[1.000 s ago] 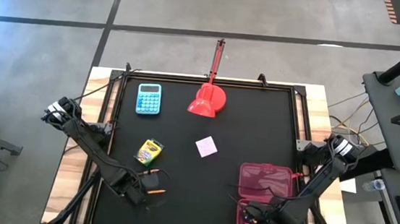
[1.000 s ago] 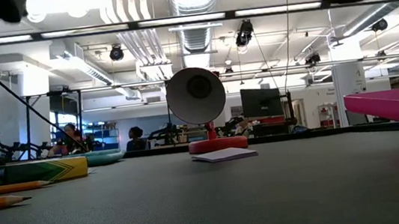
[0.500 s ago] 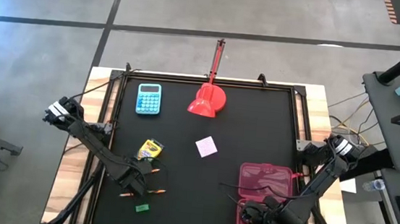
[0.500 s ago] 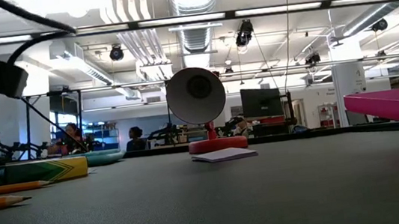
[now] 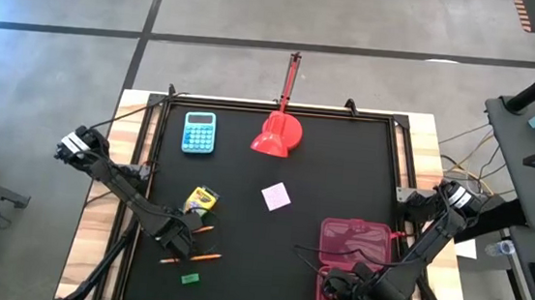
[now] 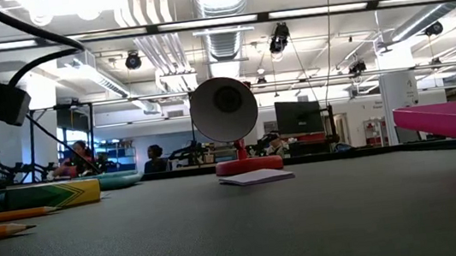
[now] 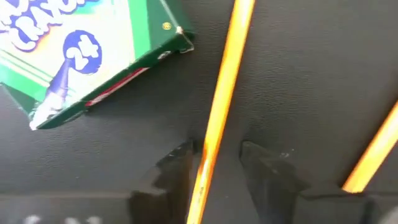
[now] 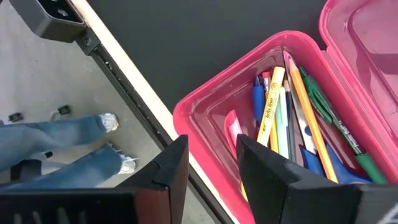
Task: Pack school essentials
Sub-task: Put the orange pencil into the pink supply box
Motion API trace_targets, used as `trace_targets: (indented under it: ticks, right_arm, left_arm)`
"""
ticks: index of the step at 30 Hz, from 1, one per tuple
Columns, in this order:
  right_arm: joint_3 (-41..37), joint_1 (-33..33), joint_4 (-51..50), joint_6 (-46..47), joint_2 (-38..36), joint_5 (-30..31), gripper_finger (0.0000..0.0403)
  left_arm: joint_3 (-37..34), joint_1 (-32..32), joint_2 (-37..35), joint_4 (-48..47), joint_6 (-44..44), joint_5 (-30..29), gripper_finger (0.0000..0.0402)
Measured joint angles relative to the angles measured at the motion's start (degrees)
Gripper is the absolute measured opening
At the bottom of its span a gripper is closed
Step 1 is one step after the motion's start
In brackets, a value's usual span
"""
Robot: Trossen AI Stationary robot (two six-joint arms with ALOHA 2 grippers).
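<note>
Two orange pencils (image 5: 204, 230) (image 5: 204, 257) lie on the black mat near the left front, beside a yellow-green crayon box (image 5: 199, 200) and a small green eraser (image 5: 189, 278). My left gripper (image 7: 214, 168) points down, open, its fingers on either side of one pencil (image 7: 224, 93); a gap shows between the pencil and one finger. A pale pink note pad (image 5: 276, 195) lies at mid-table. My right gripper (image 8: 211, 168) hangs open over the near rim of the pink case (image 8: 205, 106), which holds pens and pencils (image 8: 292, 118).
A light-blue calculator (image 5: 199, 131) and a red lamp (image 5: 277, 133) stand at the far edge. The case's open lid (image 5: 352, 240) lies flat toward the table's middle. A person's legs (image 8: 56, 149) show on the floor beyond the table's edge.
My left gripper has come down and gone a little toward the far edge, to the pencil beside the crayon box. The green eraser that it covered now shows. In the low view the left arm has dropped into the upper left corner.
</note>
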Motion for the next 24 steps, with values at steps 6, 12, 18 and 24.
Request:
trace_targets:
  ticks: [6,12,18,24]
  right_arm:
    - [0.0,0.0,0.0,-0.1,0.0,0.0,0.0121]
    - [0.0,0.0,0.1,-1.4,0.0,0.1,0.0122]
    - [0.0,-0.2,8.4,-8.6,0.0,9.5,0.0127]
    - [0.0,-1.2,30.6,-25.7,0.0,23.6,0.0132]
  left_arm:
    - [0.4,0.0,-0.2,1.0,0.0,0.4,0.0015]
    - [2.6,0.0,-2.1,1.5,0.0,-0.7,0.0013]
    - [8.0,0.0,-5.9,7.2,0.3,-5.9,0.0013]
    - [12.5,-0.2,-8.5,34.7,13.2,-15.0,0.0013]
